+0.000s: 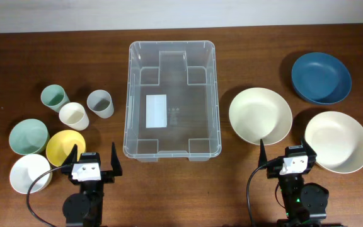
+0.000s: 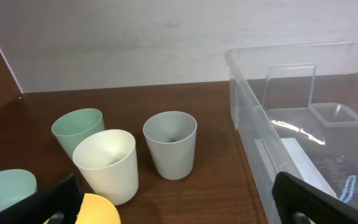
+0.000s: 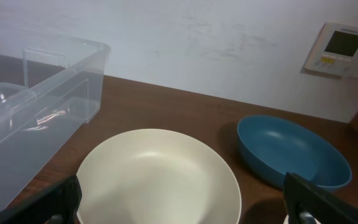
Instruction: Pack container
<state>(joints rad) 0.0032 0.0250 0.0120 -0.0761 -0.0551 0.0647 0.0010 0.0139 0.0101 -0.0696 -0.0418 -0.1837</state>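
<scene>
The clear plastic container [image 1: 172, 44] stands empty at the table's middle, a white label on its base; it also shows in the left wrist view [image 2: 253, 93] and the right wrist view [image 3: 48, 106]. My left gripper [image 1: 94, 159] is open and empty near the front edge, left of the container, in front of a yellow bowl [image 1: 63, 145]. My right gripper [image 1: 288, 154] is open and empty, just in front of a cream bowl [image 1: 259, 114], which shows at the lower middle of the right wrist view [image 3: 157, 180].
Left side: green cup [image 1: 54, 97], cream cup [image 1: 74, 115], grey cup [image 1: 99, 103], green bowl [image 1: 28, 136], white bowl [image 1: 29, 173]. Right side: blue bowl [image 1: 321, 77] at the back, second cream bowl [image 1: 337, 141] by the right gripper.
</scene>
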